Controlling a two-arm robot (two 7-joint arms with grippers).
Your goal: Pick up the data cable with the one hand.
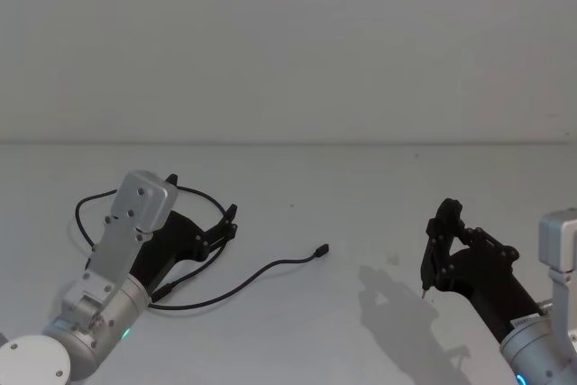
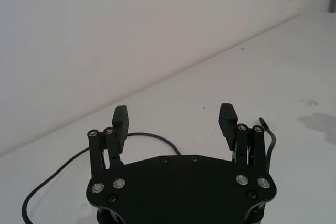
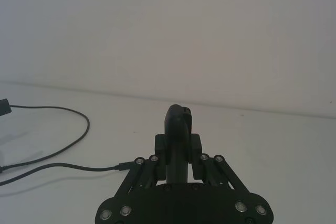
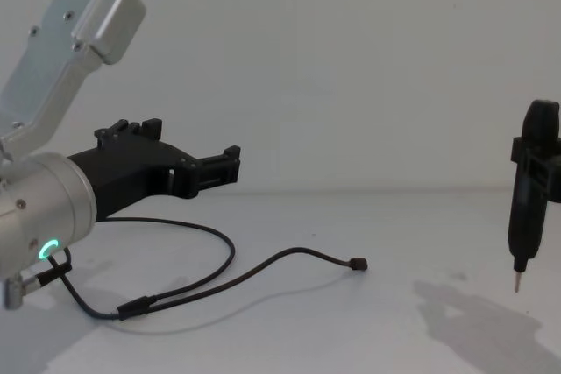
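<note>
The black blocky left gripper (image 2: 176, 116) is hovering, fingers spread wide, raised above the thin black data cable (image 1: 255, 274) per the chest view; the slim black right gripper (image 4: 524, 216) is hanging clenched.

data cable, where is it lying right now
In the head view the data cable lies on the white table on the robot's left, curving beneath the open left pincer, its plug end toward the middle.

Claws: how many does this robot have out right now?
2. The left claw hovers open above the black cable on the table's left side; the right claw hangs shut over the right side.
</note>
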